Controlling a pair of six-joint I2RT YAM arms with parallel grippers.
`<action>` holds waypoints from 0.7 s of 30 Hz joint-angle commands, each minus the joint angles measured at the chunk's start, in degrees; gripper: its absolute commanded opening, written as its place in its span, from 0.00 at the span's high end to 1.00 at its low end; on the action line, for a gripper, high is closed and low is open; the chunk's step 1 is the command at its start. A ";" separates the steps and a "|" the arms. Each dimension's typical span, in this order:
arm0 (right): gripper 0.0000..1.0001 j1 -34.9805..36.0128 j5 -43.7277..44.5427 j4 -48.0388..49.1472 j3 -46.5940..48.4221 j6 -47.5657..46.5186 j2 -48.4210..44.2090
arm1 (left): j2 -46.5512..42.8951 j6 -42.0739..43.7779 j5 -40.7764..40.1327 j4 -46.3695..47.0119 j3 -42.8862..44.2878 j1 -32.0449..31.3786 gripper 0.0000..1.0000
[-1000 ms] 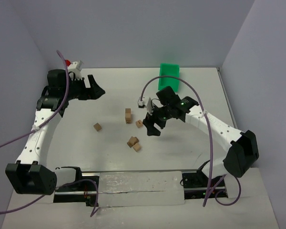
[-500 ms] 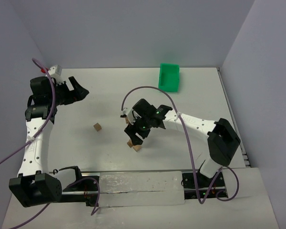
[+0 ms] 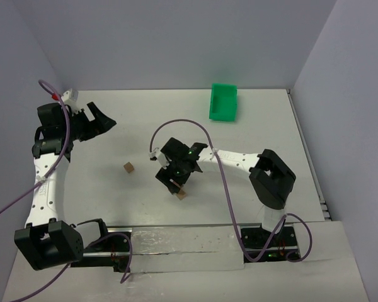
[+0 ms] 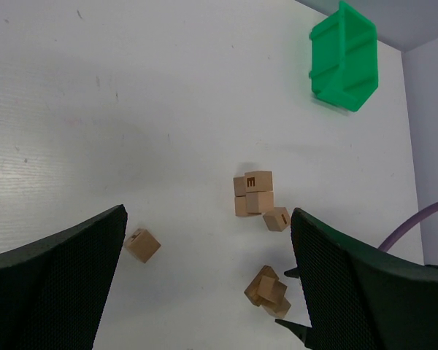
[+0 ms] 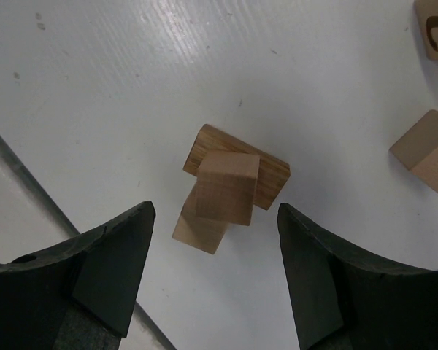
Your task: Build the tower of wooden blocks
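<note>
Three wood blocks (image 5: 230,186) lie piled together on the white table, and my right gripper (image 5: 215,219) hangs just above them, open, a finger on each side and touching none. In the top view that gripper (image 3: 172,179) covers most of the pile; one block (image 3: 181,195) shows below it. The tower (image 4: 252,193) is a short stack of four cubes, seen in the left wrist view, with a loose block (image 4: 276,218) beside it. A lone block (image 3: 130,167) lies further left. My left gripper (image 3: 107,115) stands open and empty at the far left.
A green bin (image 3: 223,102) stands at the back of the table, right of centre. A purple cable arcs over the right arm (image 3: 239,160). Two lettered blocks (image 5: 431,153) lie at the right edge of the right wrist view.
The right arm has swung left and nearer, from beside the stack to above the pile, and its jaws have narrowed somewhat. The left arm pulled back to the left.
</note>
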 commanded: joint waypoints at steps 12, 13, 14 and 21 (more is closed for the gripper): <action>0.46 0.08 3.10 1.60 3.16 -1.94 3.42 | 0.97 -1.44 4.24 4.07 0.50 1.54 0.01; 0.49 0.08 3.01 1.53 3.07 -2.02 3.44 | 1.06 -1.44 4.32 4.08 0.50 1.62 0.01; 0.56 0.08 3.06 1.52 2.99 -2.10 3.37 | 1.27 -1.44 4.40 4.08 0.50 1.64 0.01; 0.97 -2.50 0.70 1.43 1.05 0.17 -2.13 | 1.50 -1.48 4.37 4.11 0.29 2.09 0.01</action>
